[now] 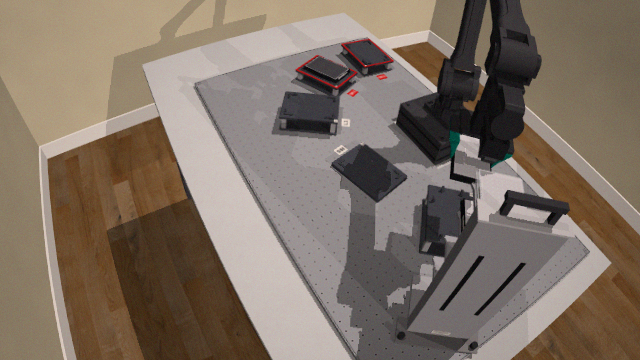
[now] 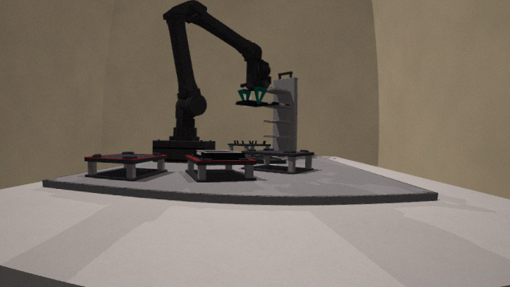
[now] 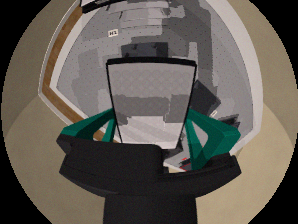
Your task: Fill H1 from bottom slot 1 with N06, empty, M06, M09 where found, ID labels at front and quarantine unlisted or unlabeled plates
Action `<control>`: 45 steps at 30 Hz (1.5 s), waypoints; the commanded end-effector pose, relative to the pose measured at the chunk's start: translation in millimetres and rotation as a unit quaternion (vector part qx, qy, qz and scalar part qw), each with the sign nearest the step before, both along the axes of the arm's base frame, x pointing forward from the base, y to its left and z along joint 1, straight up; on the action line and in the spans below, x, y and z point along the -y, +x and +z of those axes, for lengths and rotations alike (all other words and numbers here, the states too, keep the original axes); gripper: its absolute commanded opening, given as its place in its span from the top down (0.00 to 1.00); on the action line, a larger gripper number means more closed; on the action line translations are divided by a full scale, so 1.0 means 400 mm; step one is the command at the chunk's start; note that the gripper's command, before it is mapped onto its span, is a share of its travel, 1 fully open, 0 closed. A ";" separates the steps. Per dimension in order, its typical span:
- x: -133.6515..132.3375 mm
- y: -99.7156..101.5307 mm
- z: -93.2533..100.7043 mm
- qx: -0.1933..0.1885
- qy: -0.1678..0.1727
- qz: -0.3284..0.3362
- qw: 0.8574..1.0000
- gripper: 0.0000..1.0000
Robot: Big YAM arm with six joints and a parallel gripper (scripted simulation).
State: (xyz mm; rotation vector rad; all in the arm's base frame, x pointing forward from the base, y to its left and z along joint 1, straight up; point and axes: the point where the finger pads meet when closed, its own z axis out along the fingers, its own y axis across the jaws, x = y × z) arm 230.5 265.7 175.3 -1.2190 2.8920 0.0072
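Note:
My gripper (image 1: 475, 152) (image 2: 252, 96) (image 3: 150, 111) has teal fingers and is shut on a plate (image 1: 467, 168) (image 2: 246, 103) (image 3: 152, 96), gripping it across its long sides. The plate hangs level, high above the deck, just in front of the open side of the grey plate hotel H1 (image 1: 490, 270) (image 2: 288, 115). In the exterior view it is about level with the third shelf from the bottom. I cannot read any label on it. A second dark plate (image 1: 327, 67) (image 2: 217, 152) lies on a red-rimmed quarantine nest (image 1: 302, 68) (image 2: 199, 160).
The other red-rimmed quarantine nest (image 1: 366, 52) (image 2: 127, 155) holds nothing. A dark raised nest (image 1: 308, 110), a flat dark nest (image 1: 369, 171) and a small stand (image 1: 442, 215) by the hotel are on the deck. The arm base (image 1: 425, 130) is behind the gripper.

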 end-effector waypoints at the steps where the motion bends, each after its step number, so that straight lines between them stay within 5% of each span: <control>1: 0.020 0.031 0.018 0.006 0.007 -0.042 0.999 0.14; 2: 0.018 0.044 0.043 0.014 0.017 -0.050 0.998 0.14; 21: 0.130 0.109 0.025 0.007 0.008 -0.174 0.985 0.14; 35: 0.203 0.216 0.054 0.016 0.018 -0.288 0.957 0.14; 39: 0.234 0.196 0.036 0.011 0.012 -0.285 0.958 0.14; 45: 0.258 0.260 0.057 0.019 0.018 -0.278 0.960 0.14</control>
